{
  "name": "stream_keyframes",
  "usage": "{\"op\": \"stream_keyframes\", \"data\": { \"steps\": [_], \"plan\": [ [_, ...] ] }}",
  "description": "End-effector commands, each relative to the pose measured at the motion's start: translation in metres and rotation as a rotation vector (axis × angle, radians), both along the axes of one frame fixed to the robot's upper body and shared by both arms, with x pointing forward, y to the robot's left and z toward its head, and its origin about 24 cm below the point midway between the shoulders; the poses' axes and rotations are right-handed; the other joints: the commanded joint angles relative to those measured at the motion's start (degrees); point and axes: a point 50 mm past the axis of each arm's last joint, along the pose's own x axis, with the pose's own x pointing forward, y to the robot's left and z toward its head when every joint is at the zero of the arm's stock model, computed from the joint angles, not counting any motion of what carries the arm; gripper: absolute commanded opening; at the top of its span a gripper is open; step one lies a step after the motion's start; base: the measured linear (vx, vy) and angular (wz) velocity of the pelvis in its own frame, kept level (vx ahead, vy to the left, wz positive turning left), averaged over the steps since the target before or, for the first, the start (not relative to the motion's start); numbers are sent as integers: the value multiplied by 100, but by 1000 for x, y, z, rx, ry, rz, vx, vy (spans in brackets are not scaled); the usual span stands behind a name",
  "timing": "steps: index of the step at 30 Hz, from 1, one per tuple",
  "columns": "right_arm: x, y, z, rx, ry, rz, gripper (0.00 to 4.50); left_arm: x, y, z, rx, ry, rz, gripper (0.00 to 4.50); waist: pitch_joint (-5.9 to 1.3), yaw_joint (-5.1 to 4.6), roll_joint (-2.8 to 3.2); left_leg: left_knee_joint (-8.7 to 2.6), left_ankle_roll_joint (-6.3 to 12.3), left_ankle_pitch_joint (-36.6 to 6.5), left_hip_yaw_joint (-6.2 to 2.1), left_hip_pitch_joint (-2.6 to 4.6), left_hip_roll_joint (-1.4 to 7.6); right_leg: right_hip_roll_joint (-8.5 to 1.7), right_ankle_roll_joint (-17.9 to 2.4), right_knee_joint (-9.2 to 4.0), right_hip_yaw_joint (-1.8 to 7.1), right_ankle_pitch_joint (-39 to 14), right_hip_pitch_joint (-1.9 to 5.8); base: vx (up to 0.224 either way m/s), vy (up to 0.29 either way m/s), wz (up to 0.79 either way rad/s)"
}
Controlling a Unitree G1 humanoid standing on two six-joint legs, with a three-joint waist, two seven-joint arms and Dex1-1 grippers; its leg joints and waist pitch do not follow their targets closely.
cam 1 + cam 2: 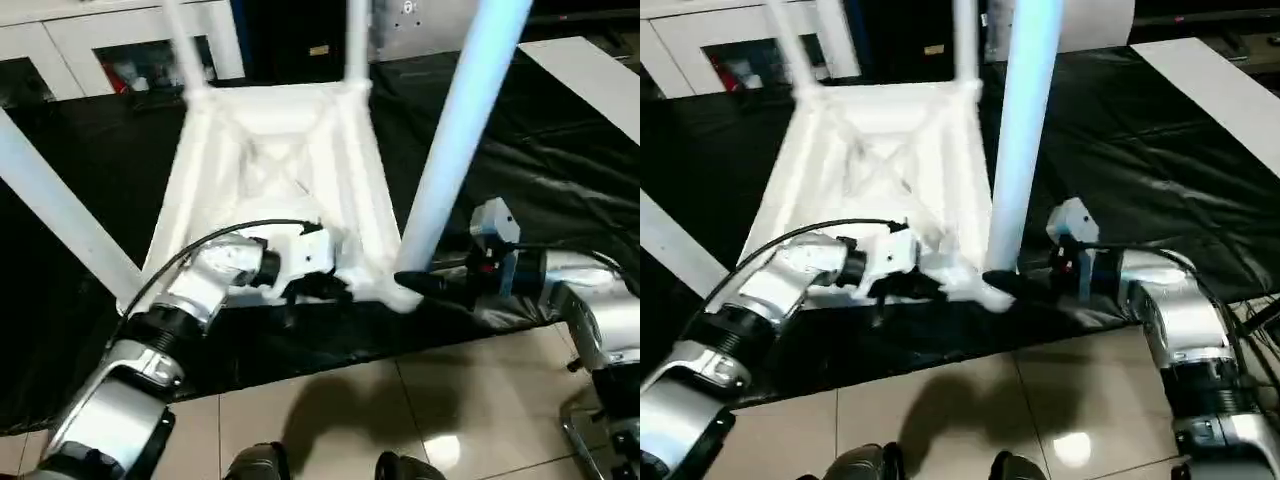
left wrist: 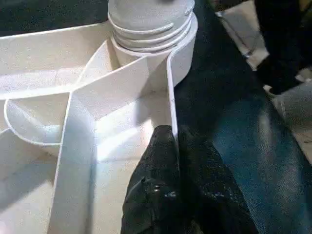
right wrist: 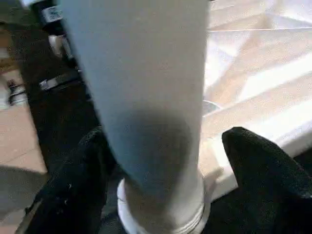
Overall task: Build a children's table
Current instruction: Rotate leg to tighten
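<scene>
Children's table [image 1: 280, 170], upside down on black-covered worktable [image 1: 560, 170]: left gripper [image 2: 173, 134] pinched on near rim wall, right gripper [image 3: 161, 165] spread around near-right leg [image 1: 460, 130] (unclamped), which may bind if turned off-axis.

Children's table [image 1: 280, 150]: smooth white plastic, faint sheen. Worktable cover [image 1: 540, 160]: wrinkled, slightly glossy black sheet. Floor tiles [image 1: 400, 420]: glossy. Forearms [image 1: 120, 400]: silver metal.

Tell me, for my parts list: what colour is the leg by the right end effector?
White, like the tabletop; the leg shows best in the right wrist view.
</scene>
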Motion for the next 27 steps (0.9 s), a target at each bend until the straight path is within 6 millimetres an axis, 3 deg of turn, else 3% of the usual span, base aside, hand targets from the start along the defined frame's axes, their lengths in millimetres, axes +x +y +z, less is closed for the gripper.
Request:
{"op": "stream_keyframes", "data": {
  "steps": [1,4,8,14,27],
  "plan": [
    [-1,1,1,3,9,40,338,-9,-7,-8,67,24,-112,0,-513,-30,-121,-251,887,-611,-61,78,344,-417,-1609,-257,264,-561,340,0,0,0],
    [-2,4,1,11,26,77,307,-11,-5,-8,77,29,-144,0,-509,-11,-117,-232,981,-524,-63,56,340,-430,-1636,-237,256,-498,336,0,0,0],
    [-5,8,-1,24,61,138,272,-11,-4,-7,76,31,-171,0,-492,2,-122,-248,897,-680,-62,66,343,-440,-1558,-277,258,-874,332,0,0,0],
    [-6,8,-2,27,83,163,217,-11,-3,-7,78,34,-178,0,-496,18,-126,-243,874,-627,-61,66,343,-433,-1551,-262,262,-800,326,0,0,0],
    [-12,16,-2,100,157,178,208,-9,-1,-8,63,68,-144,0,-457,12,-144,-247,889,-610,-58,63,330,-424,-1490,-278,266,-926,316,0,0,0]
  ]
}}
